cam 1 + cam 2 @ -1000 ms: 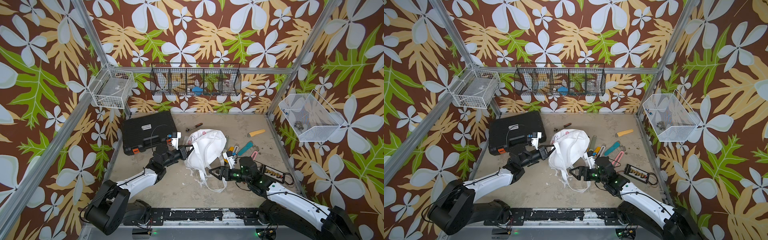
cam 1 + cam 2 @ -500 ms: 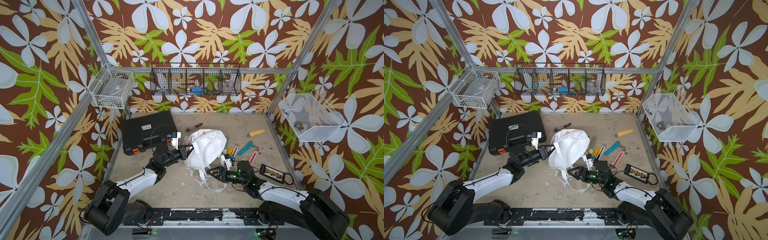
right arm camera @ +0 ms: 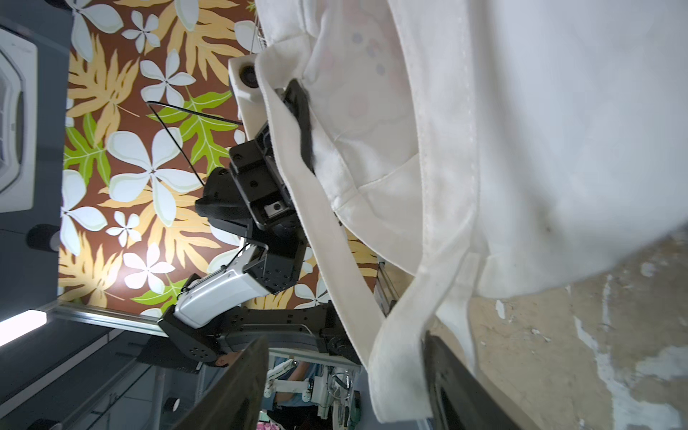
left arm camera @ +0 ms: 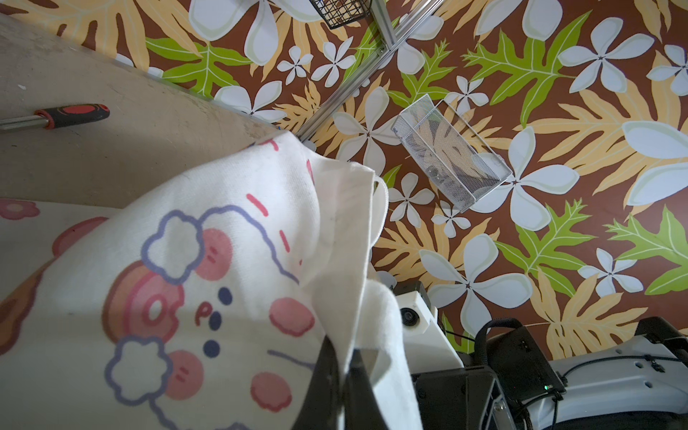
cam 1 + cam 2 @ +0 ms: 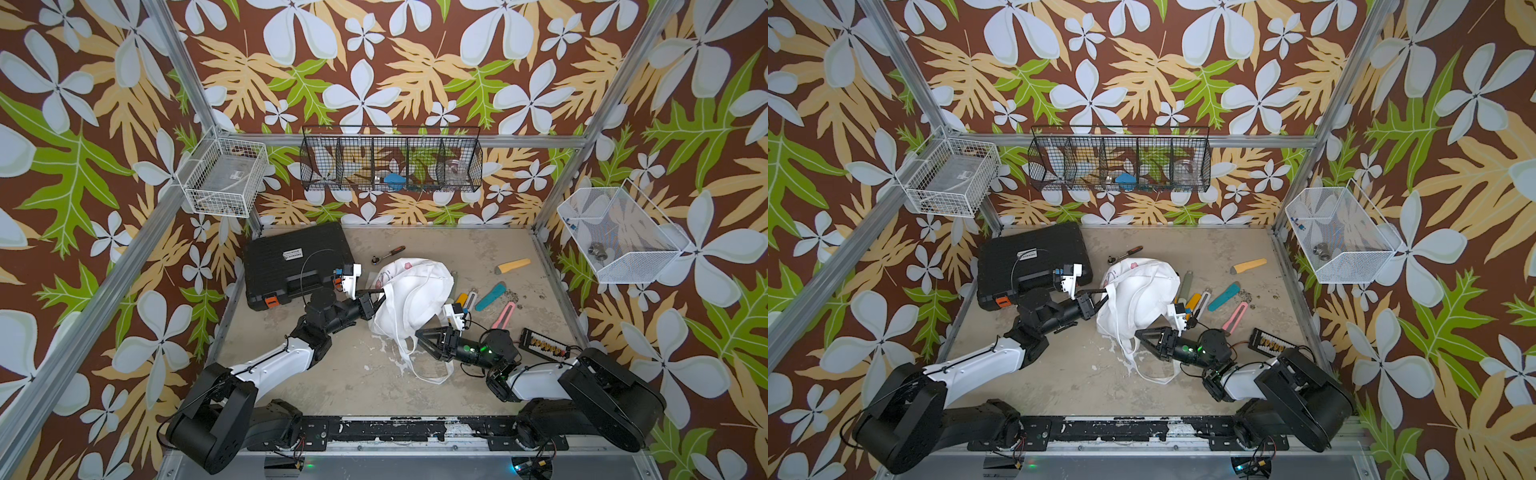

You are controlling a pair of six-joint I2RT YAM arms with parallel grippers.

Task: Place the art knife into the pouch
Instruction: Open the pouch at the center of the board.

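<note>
- Right gripper [image 5: 418,334] has slid in to the pouch's [image 5: 415,286] strap [image 3: 394,327], jaws apart astride it.
- Left gripper [image 5: 379,296] clamps the pouch rim.
- Step looks like opening the pouch; next, pinch strap, lift.

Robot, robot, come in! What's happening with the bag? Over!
Left gripper shut on pouch rim. Right gripper open around strap. Knives on table, none held.

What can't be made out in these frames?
Inside of the pouch: its own folds cover it in both top views; wrist views show outer cloth only.
Which of the slim tools is the art knife: too small in both top views.
Black wire basket contents: behind mesh, too small.
</note>
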